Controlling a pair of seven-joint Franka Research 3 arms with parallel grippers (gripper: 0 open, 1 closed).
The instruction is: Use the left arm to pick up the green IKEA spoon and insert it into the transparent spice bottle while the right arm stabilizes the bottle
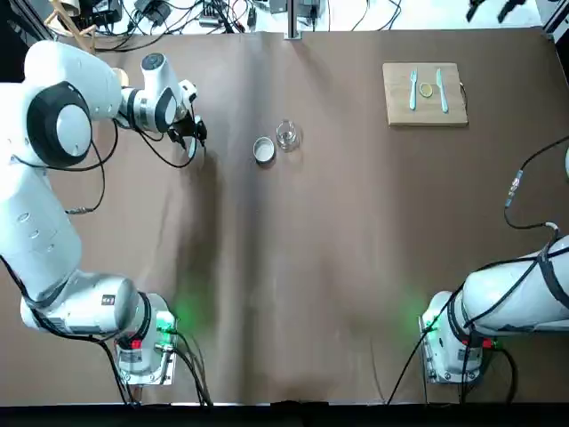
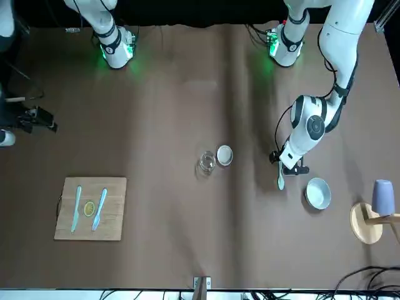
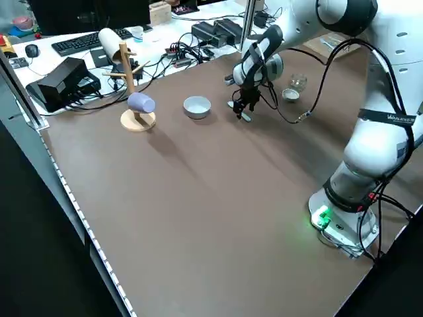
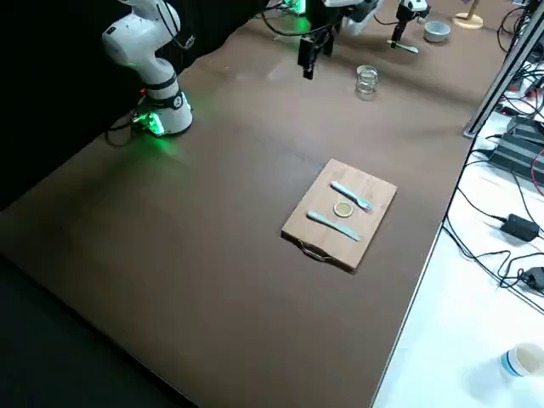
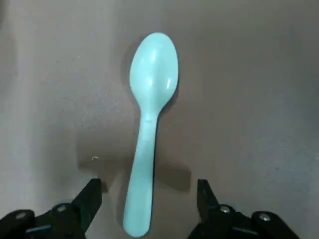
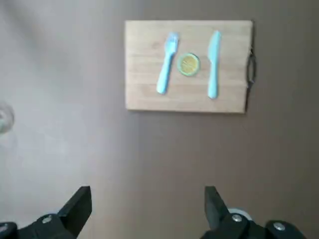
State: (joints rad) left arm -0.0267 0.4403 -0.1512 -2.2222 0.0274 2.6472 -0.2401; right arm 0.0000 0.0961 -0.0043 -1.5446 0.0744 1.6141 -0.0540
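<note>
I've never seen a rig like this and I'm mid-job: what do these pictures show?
Two white robot arms share a brown table. One picture looks straight down, one faces the robot, two look from its sides, and two come from the wrists.

The left tool is open above the pale green spoon, its fingers either side of the handle. The right tool is open too, off to the robot's right.

Between them stand a clear glass jar and a round metallic cap. A board carries a fork, a knife and a lemon-like round. Neither tool holds anything.
</note>
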